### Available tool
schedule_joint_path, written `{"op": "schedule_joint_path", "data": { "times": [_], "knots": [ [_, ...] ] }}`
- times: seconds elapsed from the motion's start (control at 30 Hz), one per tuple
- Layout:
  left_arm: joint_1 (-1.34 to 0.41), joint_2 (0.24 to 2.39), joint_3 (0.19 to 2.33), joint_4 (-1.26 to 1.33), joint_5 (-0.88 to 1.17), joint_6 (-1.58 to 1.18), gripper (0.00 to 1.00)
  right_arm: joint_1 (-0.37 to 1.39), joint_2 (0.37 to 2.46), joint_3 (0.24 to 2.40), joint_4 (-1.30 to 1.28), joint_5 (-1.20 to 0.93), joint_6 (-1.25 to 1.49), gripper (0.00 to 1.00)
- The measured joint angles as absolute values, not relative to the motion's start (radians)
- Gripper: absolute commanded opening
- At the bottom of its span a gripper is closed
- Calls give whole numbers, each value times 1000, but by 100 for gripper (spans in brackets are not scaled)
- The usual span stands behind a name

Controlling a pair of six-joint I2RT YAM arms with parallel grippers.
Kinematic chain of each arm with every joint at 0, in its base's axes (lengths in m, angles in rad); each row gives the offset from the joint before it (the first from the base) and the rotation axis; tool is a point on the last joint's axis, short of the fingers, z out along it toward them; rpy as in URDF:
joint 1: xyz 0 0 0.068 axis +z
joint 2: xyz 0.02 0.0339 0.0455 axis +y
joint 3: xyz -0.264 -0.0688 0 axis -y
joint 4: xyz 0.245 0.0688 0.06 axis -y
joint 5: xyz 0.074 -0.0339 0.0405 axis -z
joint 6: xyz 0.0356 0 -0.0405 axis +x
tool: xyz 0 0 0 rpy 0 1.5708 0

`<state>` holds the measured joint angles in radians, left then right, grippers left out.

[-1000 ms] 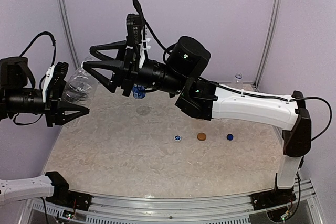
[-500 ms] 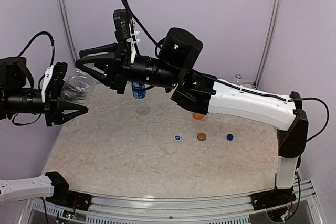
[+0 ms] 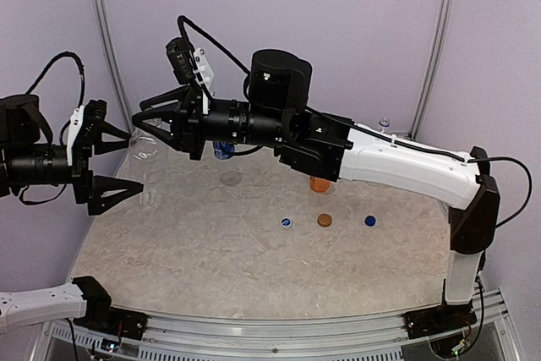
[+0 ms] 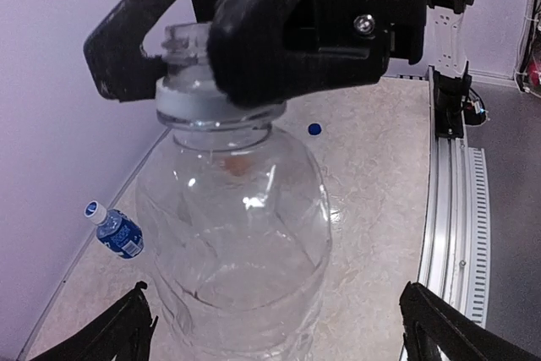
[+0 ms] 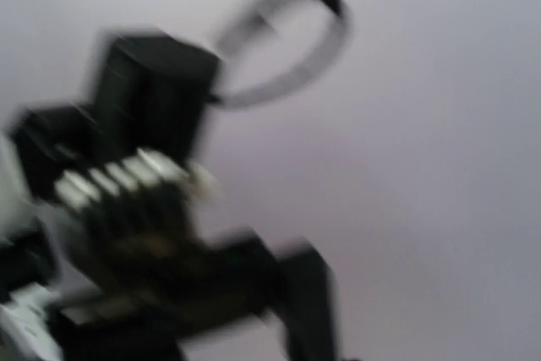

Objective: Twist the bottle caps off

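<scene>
Seemingly right jaws clamp the clear bottle by its neck, left jaws gaping; right wrist view blurred.

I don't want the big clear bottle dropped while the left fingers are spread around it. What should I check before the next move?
1. Left gripper open, fingers clear of the clear bottle: ok.
2. Right gripper clamped on the neck: it straddles the neck, but the grip itself: cannot tell.
3. Bottle base resting on the table: cannot tell.
4. Clear bottle uncapped: bare threads at the mouth, ok.
5. Blue-label bottle uncapped: whitish cap on, not ok.
6. Right wrist view usable: blurred, not ok.
</scene>
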<state>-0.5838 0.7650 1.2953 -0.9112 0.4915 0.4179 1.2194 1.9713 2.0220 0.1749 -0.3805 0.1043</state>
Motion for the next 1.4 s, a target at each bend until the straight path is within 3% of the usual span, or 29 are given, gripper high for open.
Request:
{"op": "schedule_joint_path", "data": {
  "times": [0.2,0.37,0.63,0.93,1.4],
  "knots": [
    [-576,727,1271,-897,449,419,99,1155,1931,2023,-79,-171,67,0],
    [-568,698,1248,-886,432,418,99,992,1921,1988,-227,-20,67,0],
    [-563,703,1223,-876,397,415,99,793,1958,1797,-121,41,41,0],
    [-561,701,1207,-867,383,416,99,745,1983,1624,154,15,58,0],
    [-561,700,1206,-864,384,415,99,736,2061,1517,356,-59,78,0]
  ]
}}
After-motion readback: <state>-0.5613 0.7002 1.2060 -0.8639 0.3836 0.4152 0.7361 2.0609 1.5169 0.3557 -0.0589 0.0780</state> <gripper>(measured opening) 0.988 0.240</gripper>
